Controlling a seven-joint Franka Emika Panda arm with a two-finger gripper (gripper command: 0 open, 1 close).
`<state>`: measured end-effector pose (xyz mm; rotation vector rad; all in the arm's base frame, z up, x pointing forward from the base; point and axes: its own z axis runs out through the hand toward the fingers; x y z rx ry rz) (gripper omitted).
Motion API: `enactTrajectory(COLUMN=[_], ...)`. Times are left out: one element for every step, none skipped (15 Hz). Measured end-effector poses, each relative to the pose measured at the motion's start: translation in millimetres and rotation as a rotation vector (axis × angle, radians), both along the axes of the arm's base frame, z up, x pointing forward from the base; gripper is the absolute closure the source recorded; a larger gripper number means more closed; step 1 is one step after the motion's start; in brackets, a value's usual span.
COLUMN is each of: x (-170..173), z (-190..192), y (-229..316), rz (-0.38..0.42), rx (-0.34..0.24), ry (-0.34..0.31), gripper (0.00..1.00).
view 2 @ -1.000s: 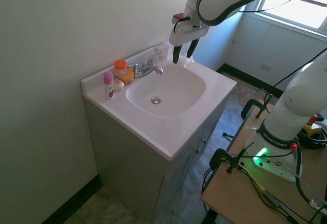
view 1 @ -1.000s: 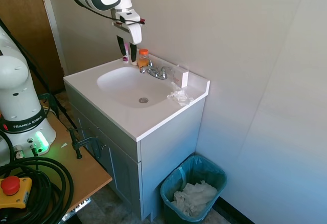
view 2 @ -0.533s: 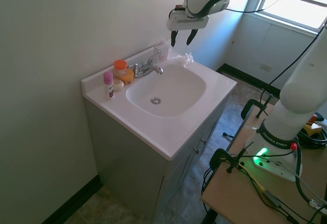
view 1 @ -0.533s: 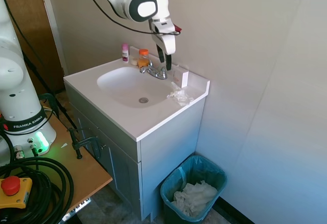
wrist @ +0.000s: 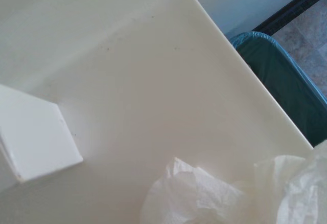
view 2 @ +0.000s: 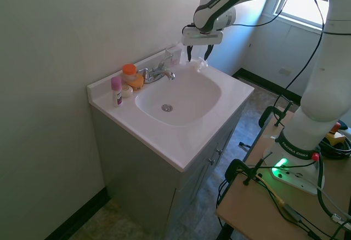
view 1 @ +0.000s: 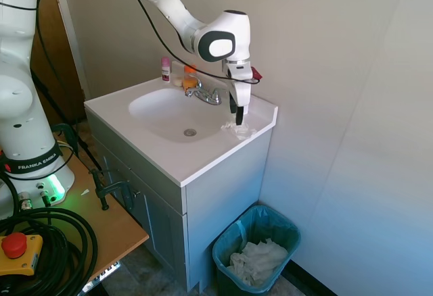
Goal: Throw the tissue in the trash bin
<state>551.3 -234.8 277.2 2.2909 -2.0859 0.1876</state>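
Note:
The tissue [view 1: 240, 131] is a small crumpled white wad on the right rear corner of the vanity top [view 1: 169, 164]; it also shows as the tissue [view 2: 201, 63] and, close up, as the tissue [wrist: 204, 196]. My gripper [view 1: 238, 115] points straight down just above it, fingers apart and open with nothing between them; the second exterior view shows the gripper [view 2: 196, 55] the same way. The teal trash bin [view 1: 295, 229] stands on the floor to the right of the vanity, lined with a bag. Part of the trash bin [wrist: 286, 81] shows past the counter edge.
A heap of white crumpled paper [view 1: 257, 259] lies in the bin. A white block [wrist: 36, 132] stands by the back ledge near the tissue. Faucet [view 1: 206, 94], orange bottle [view 1: 190, 76] and pink-capped tube [view 1: 166, 68] line the back. The wall is close behind.
The arm has swung from above the basin to the counter's right corner and dropped lower, so the gripper now hangs over the tissue. The tissue has not moved.

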Motion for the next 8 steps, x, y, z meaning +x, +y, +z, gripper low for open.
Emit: enactTrajectory(x=[0.5,1.4,3.0,4.5,4.5,4.5,4.7,5.0], z=[-5.1,-10.9,-16.1,-20.0,-23.5,-24.7,-25.2,-25.3], y=[-1.5,-2.4,-3.4,-4.1,-4.6,-4.5,-4.0,-3.5], rz=[-0.005,-0.011,-0.015,-0.017,-0.018,-0.02,-0.019,-0.019], rx=[0.003,0.009,0.018,0.024,0.028,0.032,0.036,0.039], ry=[0.006,0.011,0.014,0.015,0.017,0.016,0.014,0.012], gripper=[1.0,1.0,1.0,1.0,1.0,1.0,1.0,1.0])
